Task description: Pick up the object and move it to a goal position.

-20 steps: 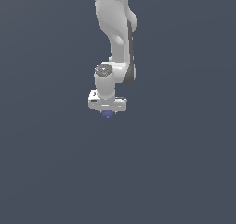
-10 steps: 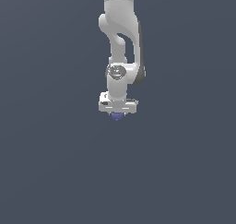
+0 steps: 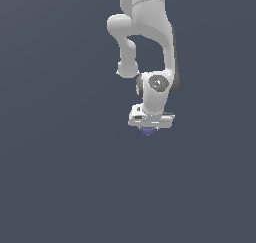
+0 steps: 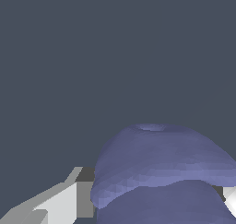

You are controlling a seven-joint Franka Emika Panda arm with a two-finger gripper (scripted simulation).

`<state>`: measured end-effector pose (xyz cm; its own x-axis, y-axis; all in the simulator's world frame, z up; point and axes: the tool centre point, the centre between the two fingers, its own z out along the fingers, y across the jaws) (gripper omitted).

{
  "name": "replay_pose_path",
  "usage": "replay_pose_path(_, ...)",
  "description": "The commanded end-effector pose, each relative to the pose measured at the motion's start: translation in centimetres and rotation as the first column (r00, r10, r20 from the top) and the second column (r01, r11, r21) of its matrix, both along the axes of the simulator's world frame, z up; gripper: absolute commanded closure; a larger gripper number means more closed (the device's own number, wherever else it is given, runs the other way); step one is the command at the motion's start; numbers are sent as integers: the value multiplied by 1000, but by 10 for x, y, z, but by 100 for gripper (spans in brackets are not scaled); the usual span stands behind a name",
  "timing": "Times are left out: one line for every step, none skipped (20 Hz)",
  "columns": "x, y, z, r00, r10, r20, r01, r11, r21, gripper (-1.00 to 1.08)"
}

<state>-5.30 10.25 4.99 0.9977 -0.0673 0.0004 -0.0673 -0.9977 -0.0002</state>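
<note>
- The object, a small dark blue-purple rounded lump (image 3: 147, 132) with faint ridges and a shallow dimple, is seen tucked directly under the white robot gripper (image 3: 148, 129).
- In the wrist view, the lump (image 4: 161, 168) is pressed between pale grey fingers (image 4: 64, 202), so it is held.
- Only a plain dark grey-blue background (image 3: 60, 177) is seen around; nothing is blocking.

Light: even and soft, flat slate-grey backdrop in both views.
Arm (image 3: 147, 32): brightest on its upper curves, greyer along its underside and the exterior view's right edge.
Shadows: none cast on the backdrop.
Glare: none.
Sharpness: crisp, no blur.
Object (image 4: 161, 172): faceted shading, darker at its crown, a paler band below.
</note>
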Motion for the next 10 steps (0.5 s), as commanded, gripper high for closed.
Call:
replay_pose_path(9,28,2,1000,-1,0,1,1000,0,108)
replay_pose_path(13,38,2,1000,-1,0,1,1000,0,108)
replay_pose_path(16,48,3,1000,-1,0,1,1000,0,108)
replay_pose_path(20,57,3,1000,-1,0,1,1000,0,108)
replay_pose_path(23,65,4,1000,-1,0,1,1000,0,108)
replay_pose_path(26,72,4,1000,-1,0,1,1000,0,108)
replay_pose_path(28,79,5,1000,-1,0,1,1000,0,108)
replay_pose_path(31,85,5,1000,-1,0,1,1000,0,108)
replay_pose_path(33,91,5,1000,-1,0,1,1000,0,108)
replay_pose_path(35,96,5,1000,-1,-1,1,1000,0,108)
